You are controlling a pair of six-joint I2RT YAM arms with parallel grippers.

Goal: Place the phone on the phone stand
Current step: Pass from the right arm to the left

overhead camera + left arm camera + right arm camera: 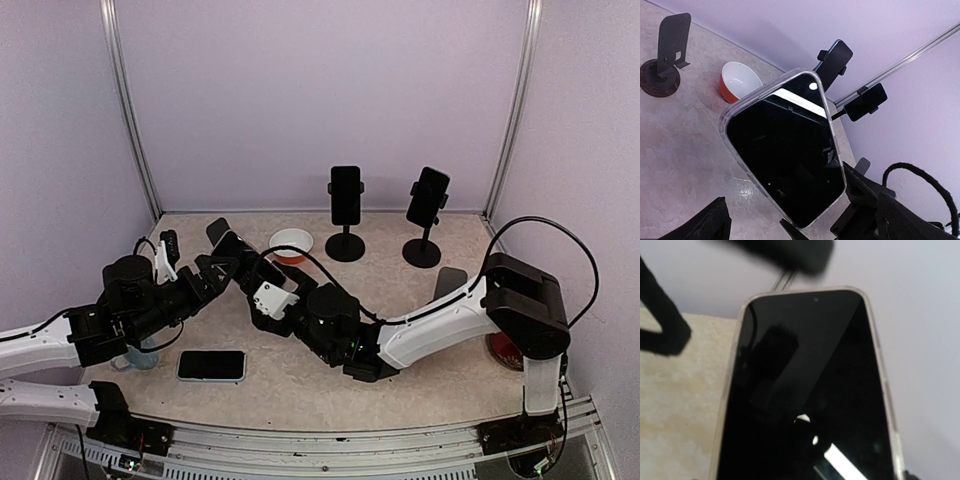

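Observation:
The phone point(231, 246), black-screened in a clear case, is held tilted in the air over the left middle of the table. My right gripper point(256, 272) is shut on its lower end, and the phone point(805, 390) fills the right wrist view, hiding the fingers. My left gripper point(218, 266) stands open just left of the phone point(785, 155), its fingers point(710, 225) apart from the case. An empty black phone stand point(667, 45) stands at the far left, partly hidden behind my left arm in the top view point(168, 243).
Two stands with phones on them point(345, 197) point(427, 198) stand at the back. A red and white bowl point(291, 243) sits to the left of them. A second phone point(211, 365) lies flat at the front left beside a blue mug point(140, 358).

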